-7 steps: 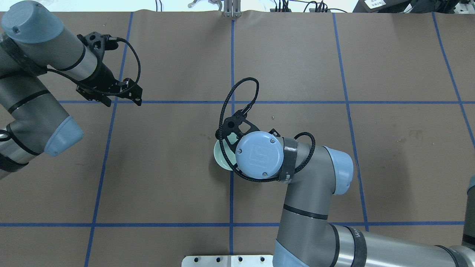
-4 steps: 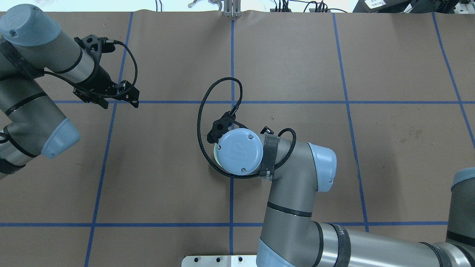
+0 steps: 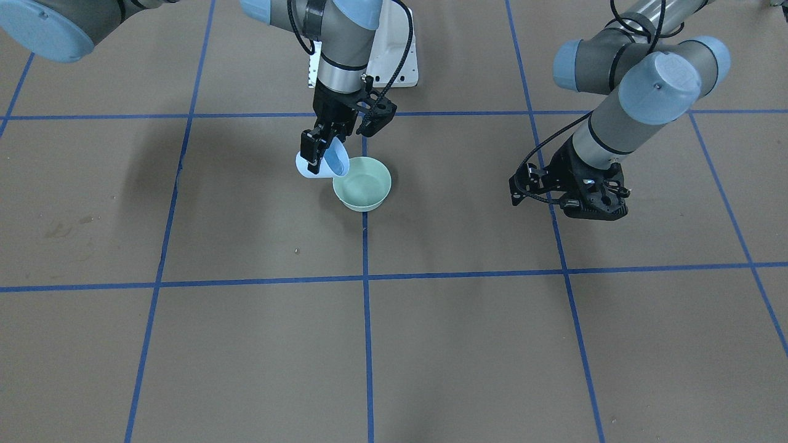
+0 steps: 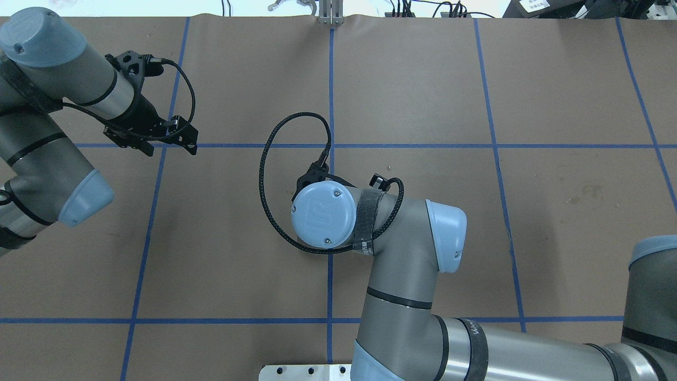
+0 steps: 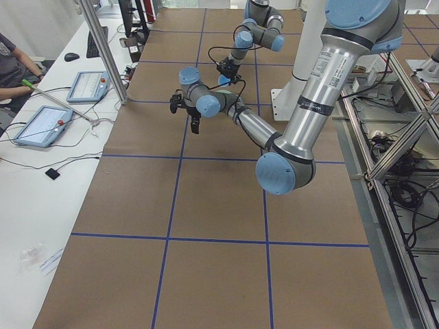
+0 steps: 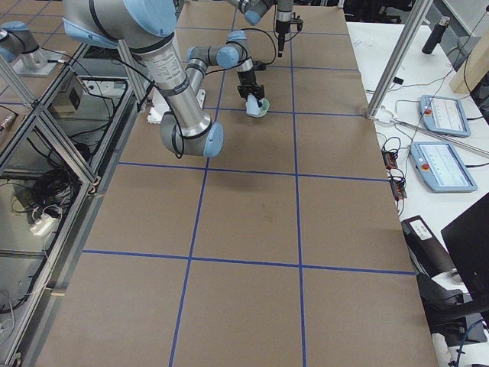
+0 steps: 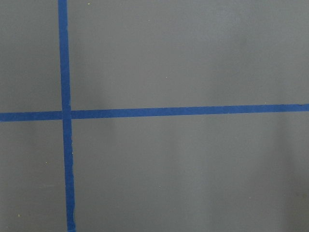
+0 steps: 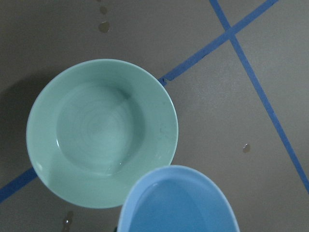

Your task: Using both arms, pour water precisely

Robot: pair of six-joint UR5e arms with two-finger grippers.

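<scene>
Tipping a light-blue cup (image 3: 331, 161) toward a pale green bowl (image 3: 364, 200), with the right gripper (image 3: 321, 151) clenched on the cup's wall and the cup's lip just over the bowl's near rim. Judging from the right wrist view, only about to pour: no water to be seen yet on the bowl's smooth floor, with no stream visible between lip and bowl. Impossible to tell how full the cup is, with only plain blue showing inside. A few small drops (image 8: 104, 26) on the brown surface (image 3: 431, 344) beside the bowl. Left gripper (image 3: 585, 206) hanging low over the surface, well apart from the bowl, with nothing visible in its grasp; wide open. Left to do, most likely: emptying the water into the bowl, righting the cup, setting it down, and some part for the left gripper, so far idle.
</scene>
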